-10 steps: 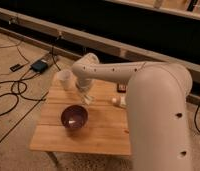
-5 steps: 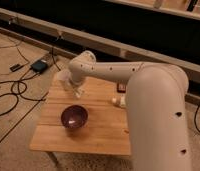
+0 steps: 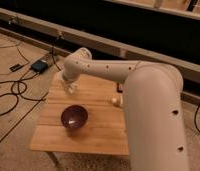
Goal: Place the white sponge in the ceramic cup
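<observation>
single view, looking down along the arm.

arm (image 3: 148,95): large white link fills the right side, reaching up and left across the surface (image 3: 100,135), a small wooden table.

pincer (image 3: 70,89): hangs downward from the wrist over the far left part of the surface, just beyond the bowl and apart from it. fingers together. whether anything is clamped between them cannot be told; the tips read as one pale blur.

white sponge: cannot be picked out anywhere. not seen lying on the bare wood, and not separable from the pincer tips.

cup (image 3: 60,79): pale upright shape at the far left corner of the surface, mostly covered by the wrist, just left of the pincer. whether they touch cannot be told. inside of the cup is hidden.

bowl (image 3: 74,116): wide, dark maroon, upright on the left half of the surface, nearer the camera than the pincer. looks empty.

small pale object (image 3: 114,100): on the surface at the edge of the big arm link, well apart from the cup. a dark small item (image 3: 119,88) lies just beyond it; neither identifiable.

floor, left: black cables (image 3: 10,92) and a dark box (image 3: 39,66) near the surface's far corner.
</observation>
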### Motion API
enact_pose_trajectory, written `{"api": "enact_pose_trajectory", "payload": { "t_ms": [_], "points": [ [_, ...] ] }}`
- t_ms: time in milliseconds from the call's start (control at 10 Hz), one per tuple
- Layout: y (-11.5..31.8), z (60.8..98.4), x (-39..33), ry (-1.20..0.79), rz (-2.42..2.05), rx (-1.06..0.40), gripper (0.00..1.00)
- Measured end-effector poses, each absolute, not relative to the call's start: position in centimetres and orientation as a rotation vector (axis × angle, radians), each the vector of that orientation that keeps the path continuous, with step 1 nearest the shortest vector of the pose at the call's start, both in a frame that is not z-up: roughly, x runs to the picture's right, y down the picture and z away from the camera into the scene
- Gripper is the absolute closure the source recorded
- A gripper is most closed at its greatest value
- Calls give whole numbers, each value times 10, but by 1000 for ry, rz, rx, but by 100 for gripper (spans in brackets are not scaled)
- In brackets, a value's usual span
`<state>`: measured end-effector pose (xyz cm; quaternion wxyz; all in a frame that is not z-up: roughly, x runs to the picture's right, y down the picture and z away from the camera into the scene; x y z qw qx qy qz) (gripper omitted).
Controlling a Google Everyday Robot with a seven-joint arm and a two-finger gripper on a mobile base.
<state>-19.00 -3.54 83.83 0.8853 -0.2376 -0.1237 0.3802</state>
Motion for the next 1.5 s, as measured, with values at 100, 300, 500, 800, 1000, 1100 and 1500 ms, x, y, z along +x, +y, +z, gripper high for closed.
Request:
{"api": "enact_pose_trajectory", "payload": {
  "t_ms": [100,300,500,800,1000,1100,1500],
  "points": [
    [-44,835,-198,-276,784,-481,99],
    [-56,831,-207,-299,780,-462,99],
    [-63,828,-207,-311,785,-450,99],
    [-68,828,-201,-319,802,-437,99],
    [-68,826,-198,-324,809,-434,99],
    [-69,826,-198,-324,810,-434,99],
    [-68,826,-200,-325,809,-436,99]
  ]
}}
